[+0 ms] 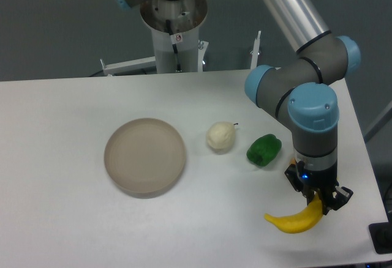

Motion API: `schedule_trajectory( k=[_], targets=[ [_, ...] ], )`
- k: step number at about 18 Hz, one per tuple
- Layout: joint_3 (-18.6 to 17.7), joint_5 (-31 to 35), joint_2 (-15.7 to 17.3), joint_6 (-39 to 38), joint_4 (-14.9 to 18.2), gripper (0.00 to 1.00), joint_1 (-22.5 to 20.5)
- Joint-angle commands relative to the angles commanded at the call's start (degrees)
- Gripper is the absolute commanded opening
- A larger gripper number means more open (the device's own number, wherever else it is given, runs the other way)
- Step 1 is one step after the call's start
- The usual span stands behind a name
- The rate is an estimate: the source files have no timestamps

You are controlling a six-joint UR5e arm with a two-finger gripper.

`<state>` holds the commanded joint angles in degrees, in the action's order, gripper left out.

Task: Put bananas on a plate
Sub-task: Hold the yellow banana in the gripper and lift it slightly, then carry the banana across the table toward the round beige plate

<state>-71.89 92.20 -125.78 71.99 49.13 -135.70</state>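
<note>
claw (pixel 318 205) clamped on the banana's (pixel 294 221) upper end.

Single fixed view, mounted above the front edge of the table (pixel 73 219) and angled downward across it toward the arm base (pixel 174 29) at the far side. Medium range: most of the tabletop in frame, right edge cut diagonally, near edge cropped at the bottom. Plate (pixel 145 156) left of centre, tool (pixel 318 204) at lower right close to the frame corner. Upper arm link cropped at the top border. No second view for overlap.
</note>
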Motion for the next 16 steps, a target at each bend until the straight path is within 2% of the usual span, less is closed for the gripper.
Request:
schedule_trajectory(
  k=[5, 9, 12, 16],
  targets=[
    [-5.2, -0.7, 3.9, -1.7, 0.5, 0.32, 0.5],
    [-10.7, -0.6, 9.1, -6.2, 0.8, 0.32, 1.5],
    [-15.0, -1.1, 12.7, -13.2, 0.9, 0.32, 4.1],
    [-18.5, -4.0, 14.7, -23.3, 0.8, 0.32, 7.1]
  ],
)
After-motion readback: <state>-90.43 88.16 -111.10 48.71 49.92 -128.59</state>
